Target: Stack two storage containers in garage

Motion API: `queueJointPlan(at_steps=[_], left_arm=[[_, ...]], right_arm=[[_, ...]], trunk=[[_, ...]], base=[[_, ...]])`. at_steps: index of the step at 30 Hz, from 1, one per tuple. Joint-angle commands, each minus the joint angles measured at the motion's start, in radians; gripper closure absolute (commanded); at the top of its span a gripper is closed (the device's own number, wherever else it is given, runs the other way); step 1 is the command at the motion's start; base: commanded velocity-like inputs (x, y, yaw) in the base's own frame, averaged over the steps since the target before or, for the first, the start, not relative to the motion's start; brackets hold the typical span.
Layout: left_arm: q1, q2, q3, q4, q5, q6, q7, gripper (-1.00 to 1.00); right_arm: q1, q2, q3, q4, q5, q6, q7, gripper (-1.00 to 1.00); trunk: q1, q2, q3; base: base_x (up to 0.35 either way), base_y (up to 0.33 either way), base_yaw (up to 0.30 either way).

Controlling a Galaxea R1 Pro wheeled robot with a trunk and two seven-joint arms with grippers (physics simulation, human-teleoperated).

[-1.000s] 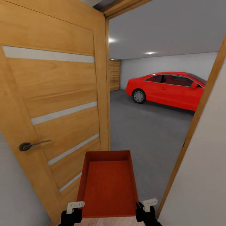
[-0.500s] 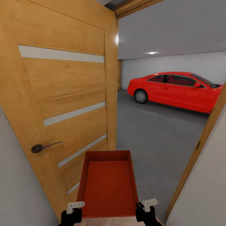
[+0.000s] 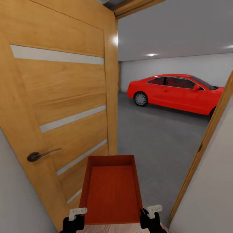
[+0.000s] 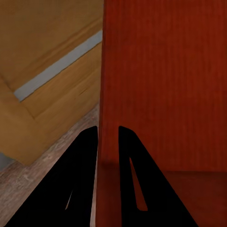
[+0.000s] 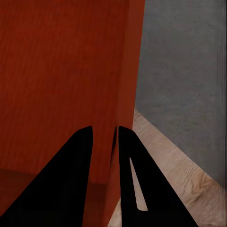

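The flat orange-red plastic bin [image 3: 111, 189] is held out in front, in the doorway to the garage. The left fingers [image 4: 108, 137] pinch its left wall, and the right fingers [image 5: 105, 137] pinch its right wall. The open tan wooden door [image 3: 61, 106] looks very close, so the bin might bump it, twist, and slip onto the grey concrete floor [image 3: 155, 136].
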Motion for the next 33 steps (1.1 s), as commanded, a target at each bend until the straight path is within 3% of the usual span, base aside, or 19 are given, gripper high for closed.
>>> queueJointPlan(at_steps=[1, 33], left_arm=[[0.000, -0.029, -0.027, -0.001, 0.005, -0.003, 0.002, 1.00], [0.000, -0.031, -0.027, -0.001, 0.005, -0.003, 0.002, 1.00]], right_arm=[[-0.002, 0.007, -0.011, 0.000, -0.009, -0.003, 0.009, 1.00], [-0.002, 0.007, -0.011, 0.000, -0.008, -0.003, 0.009, 1.00]], trunk=[[0.001, -0.002, -0.002], [0.001, -0.002, -0.002]], base=[[0.000, 0.000, -0.274], [0.000, 0.000, -0.265]])
